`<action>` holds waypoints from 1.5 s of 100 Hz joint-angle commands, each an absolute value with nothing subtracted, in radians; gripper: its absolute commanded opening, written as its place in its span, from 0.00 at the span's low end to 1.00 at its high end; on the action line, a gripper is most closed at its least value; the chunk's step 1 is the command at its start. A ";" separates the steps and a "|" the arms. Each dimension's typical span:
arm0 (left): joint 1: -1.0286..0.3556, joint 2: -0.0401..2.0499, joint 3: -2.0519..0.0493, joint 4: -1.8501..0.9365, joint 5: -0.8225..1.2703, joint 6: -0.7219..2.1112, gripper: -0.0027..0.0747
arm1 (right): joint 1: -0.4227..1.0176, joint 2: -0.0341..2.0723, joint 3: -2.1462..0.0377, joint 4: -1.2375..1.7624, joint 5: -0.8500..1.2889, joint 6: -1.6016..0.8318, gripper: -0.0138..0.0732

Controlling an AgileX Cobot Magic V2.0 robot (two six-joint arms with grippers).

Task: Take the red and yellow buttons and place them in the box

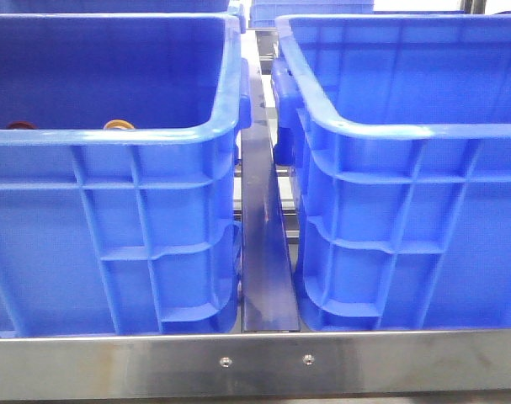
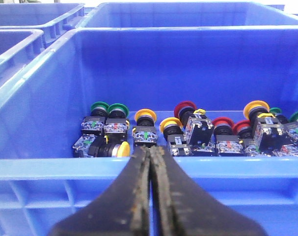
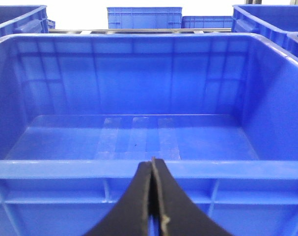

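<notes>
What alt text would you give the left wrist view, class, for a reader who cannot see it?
A blue bin holds a row of push buttons along its floor, with green, yellow and red caps. The left gripper, fingers pressed together and empty, sits just outside the near rim.

Two ribbed blue plastic crates (image 1: 112, 219) (image 1: 407, 219) look smooth and glossy; the brushed steel rail (image 1: 255, 364) is shiny; the black rubbery left end effector (image 2: 150, 162) is matt, scuffed.
</notes>
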State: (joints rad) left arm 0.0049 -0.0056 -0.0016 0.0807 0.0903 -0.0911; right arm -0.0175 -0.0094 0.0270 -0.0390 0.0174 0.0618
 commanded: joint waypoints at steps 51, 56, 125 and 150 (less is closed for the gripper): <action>-0.001 -0.036 -0.129 0.076 0.086 -0.101 0.01 | -0.022 -0.031 0.033 -0.048 -0.063 0.066 0.04; -0.001 -0.031 -0.170 0.076 0.138 -0.101 0.01 | -0.022 -0.031 0.033 -0.048 -0.063 0.066 0.04; -0.001 0.467 -0.616 0.067 0.461 -0.101 0.03 | -0.022 -0.031 0.033 -0.048 -0.063 0.066 0.04; -0.001 0.692 -0.723 0.025 0.483 -0.101 0.46 | -0.022 -0.031 0.033 -0.048 -0.063 0.066 0.04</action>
State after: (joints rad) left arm 0.0049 0.6281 -0.6615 0.0442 0.5478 -0.0911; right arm -0.0175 -0.0094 0.0270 -0.0390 0.0174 0.0618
